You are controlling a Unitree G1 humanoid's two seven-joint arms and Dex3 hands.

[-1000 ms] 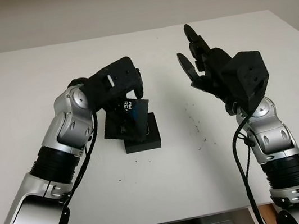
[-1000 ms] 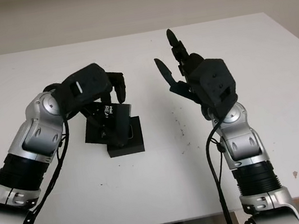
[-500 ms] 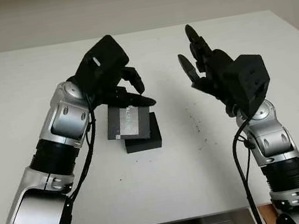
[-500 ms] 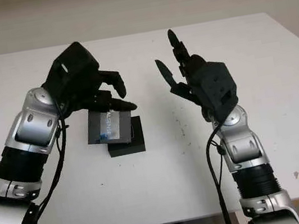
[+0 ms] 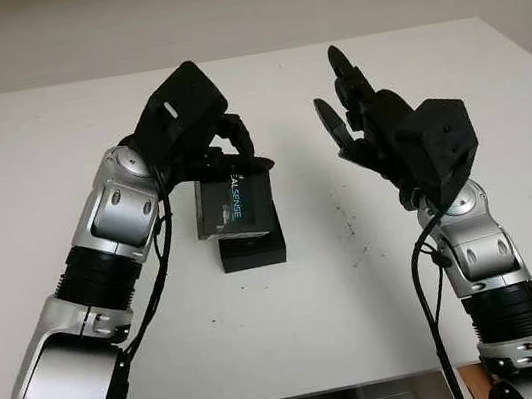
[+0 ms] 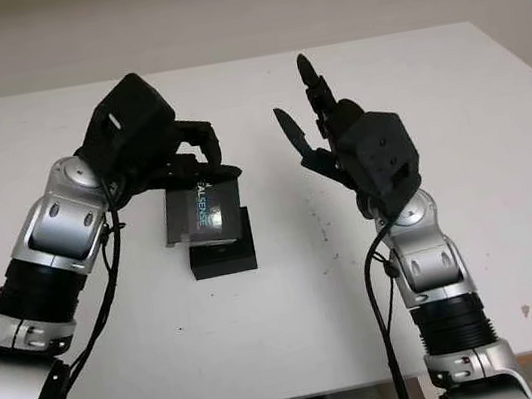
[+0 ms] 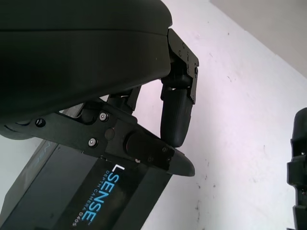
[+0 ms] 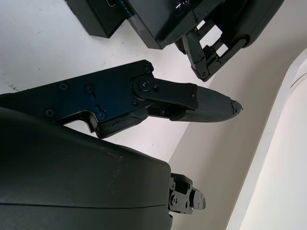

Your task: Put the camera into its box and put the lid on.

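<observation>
The left hand [image 5: 222,146] is raised over the white tabletop [image 5: 30,176], fingers [image 7: 175,112] curled onto the far edge of the lid [image 5: 236,204] — a flat dark panel with printed lettering, held tilted. Beneath it, partly covered, the black box [image 5: 254,250] sits on the tabletop. To the right, the right hand [image 5: 360,119] is open, raised upright — well apart from the box.

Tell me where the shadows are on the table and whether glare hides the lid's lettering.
Left eye view: even light, hardly any shadow on the table around the box. Left wrist view: no glare; the mostly blue lettering on the lid reads plainly beneath the left hand. Right wrist view: the right hand is dark against a bright wall.
</observation>
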